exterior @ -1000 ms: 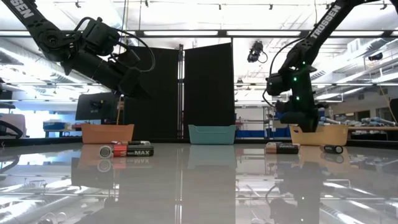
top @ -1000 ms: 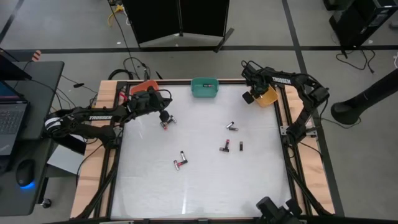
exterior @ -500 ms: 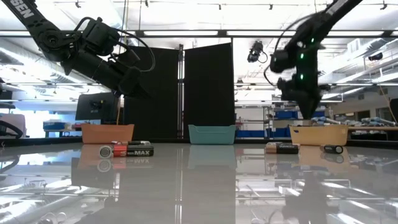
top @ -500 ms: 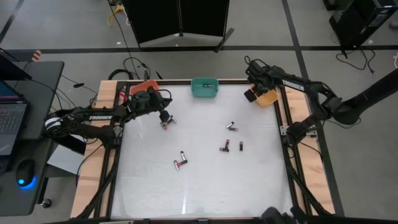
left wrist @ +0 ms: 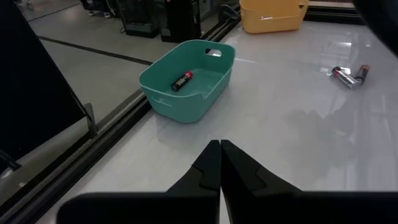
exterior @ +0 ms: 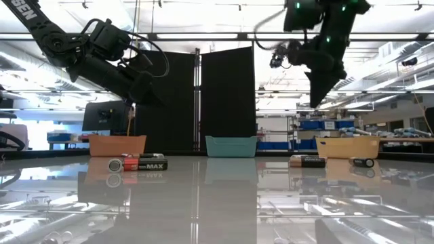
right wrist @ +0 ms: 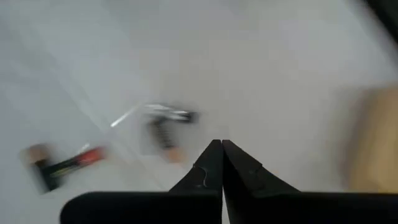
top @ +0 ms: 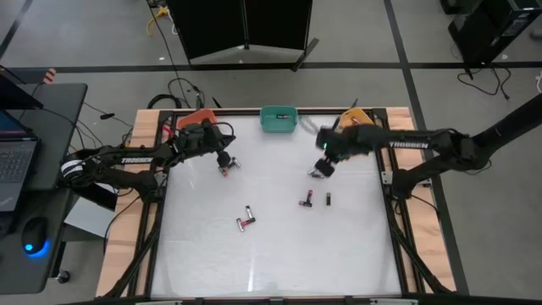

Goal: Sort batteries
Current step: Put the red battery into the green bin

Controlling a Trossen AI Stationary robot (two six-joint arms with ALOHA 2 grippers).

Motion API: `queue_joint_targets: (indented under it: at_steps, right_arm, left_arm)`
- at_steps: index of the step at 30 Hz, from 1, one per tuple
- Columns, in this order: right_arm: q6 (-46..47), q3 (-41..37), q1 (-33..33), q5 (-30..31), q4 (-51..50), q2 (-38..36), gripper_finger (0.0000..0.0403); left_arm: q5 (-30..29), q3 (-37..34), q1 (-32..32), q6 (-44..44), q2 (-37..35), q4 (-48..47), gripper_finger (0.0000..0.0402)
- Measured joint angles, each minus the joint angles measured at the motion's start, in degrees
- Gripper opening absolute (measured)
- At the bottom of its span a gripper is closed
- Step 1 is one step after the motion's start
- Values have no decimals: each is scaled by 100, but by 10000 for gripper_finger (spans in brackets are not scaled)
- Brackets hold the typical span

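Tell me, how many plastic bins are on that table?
3, all along the far edge: an orange bin at the left corner, a teal bin in the middle holding one battery, and a yellow bin at the right.

Both arms raised over the desk, both tools closed

The left arm reaches in from the desk's left edge, and its left tool, fingers pressed together and empty, hangs above the far-left part of the desk. The right arm stretches in from the right edge, forearm level, and its right tool, fingers also pressed together with nothing between them, points down over the desk's middle-right area.
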Motion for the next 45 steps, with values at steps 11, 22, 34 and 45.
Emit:
queue_joint_targets:
  at_steps: [11,22,34,45]
  right_arm:
    - [3130,0,1457,-424,766,1048,88]
    - [4356,0,1734,-511,1200,1933,136]
    - [4428,0,1631,-708,1229,2290,139]
    - [4132,0,1567,-515,1176,2384,100]
  left_arm:
    - [85,0,0,2,0,-92,11]
    - [85,0,0,135,0,-101,11]
    - [85,0,0,135,0,-147,11]
    - [85,0,0,135,0,-188,11]
